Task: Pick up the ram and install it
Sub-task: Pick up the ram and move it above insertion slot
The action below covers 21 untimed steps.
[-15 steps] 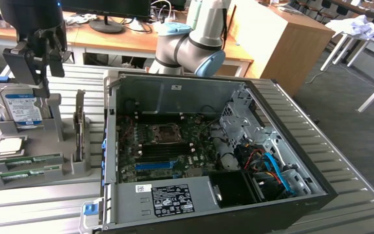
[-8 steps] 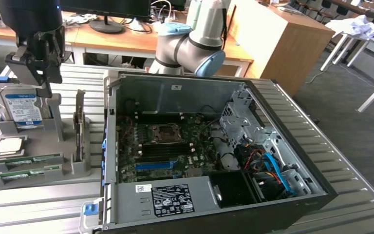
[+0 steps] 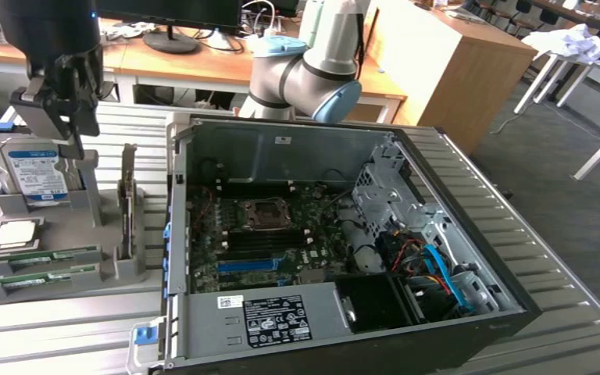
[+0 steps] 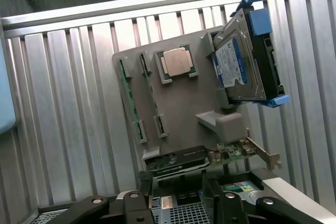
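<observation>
Partly cropped pincer [image 4: 178, 184], ram [image 4: 130, 99] edge-on.

Robotics lab — wooden desks [image 3: 212, 61], monitor [image 3: 169, 14], robot arm [image 3: 311, 78], opened PC case [image 3: 279, 148].

In the wrist view the hand [image 4: 177, 188] is cut off at the picture's edge. The ram sticks [image 4: 127, 94] sit edge-on in the grey tray [image 4: 184, 103], their chips and labels too small to tell. In the exterior view the arm [image 3: 50, 31] hides part of the hard drive [image 3: 34, 168].
</observation>
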Available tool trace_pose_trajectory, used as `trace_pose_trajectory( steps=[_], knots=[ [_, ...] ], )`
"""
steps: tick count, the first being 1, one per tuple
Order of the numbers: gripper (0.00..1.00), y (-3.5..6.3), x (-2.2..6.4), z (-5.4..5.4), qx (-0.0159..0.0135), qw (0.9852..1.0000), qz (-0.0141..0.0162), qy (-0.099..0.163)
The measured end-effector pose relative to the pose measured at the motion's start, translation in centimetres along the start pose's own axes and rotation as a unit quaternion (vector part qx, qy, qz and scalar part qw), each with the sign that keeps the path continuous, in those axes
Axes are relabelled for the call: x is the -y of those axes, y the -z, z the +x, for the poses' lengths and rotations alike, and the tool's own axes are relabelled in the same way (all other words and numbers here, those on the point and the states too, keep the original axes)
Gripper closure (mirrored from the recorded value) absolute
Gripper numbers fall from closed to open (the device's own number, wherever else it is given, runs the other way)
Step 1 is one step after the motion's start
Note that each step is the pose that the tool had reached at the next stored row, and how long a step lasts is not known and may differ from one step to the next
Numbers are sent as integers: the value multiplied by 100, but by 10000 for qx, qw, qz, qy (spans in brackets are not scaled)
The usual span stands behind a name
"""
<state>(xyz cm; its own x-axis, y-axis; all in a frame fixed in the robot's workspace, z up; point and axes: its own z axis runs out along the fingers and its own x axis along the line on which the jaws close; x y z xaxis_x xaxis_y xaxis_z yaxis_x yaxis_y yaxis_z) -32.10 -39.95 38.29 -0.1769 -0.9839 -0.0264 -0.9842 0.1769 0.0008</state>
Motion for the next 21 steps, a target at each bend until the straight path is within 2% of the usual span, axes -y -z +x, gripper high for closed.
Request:
trace_pose_trajectory(
  steps=[5,21],
  knots=[
    [50,-10,-4,12,1,9999,-3,165],
    [50,-29,-38,31,0,9999,-4,166]
  ],
)
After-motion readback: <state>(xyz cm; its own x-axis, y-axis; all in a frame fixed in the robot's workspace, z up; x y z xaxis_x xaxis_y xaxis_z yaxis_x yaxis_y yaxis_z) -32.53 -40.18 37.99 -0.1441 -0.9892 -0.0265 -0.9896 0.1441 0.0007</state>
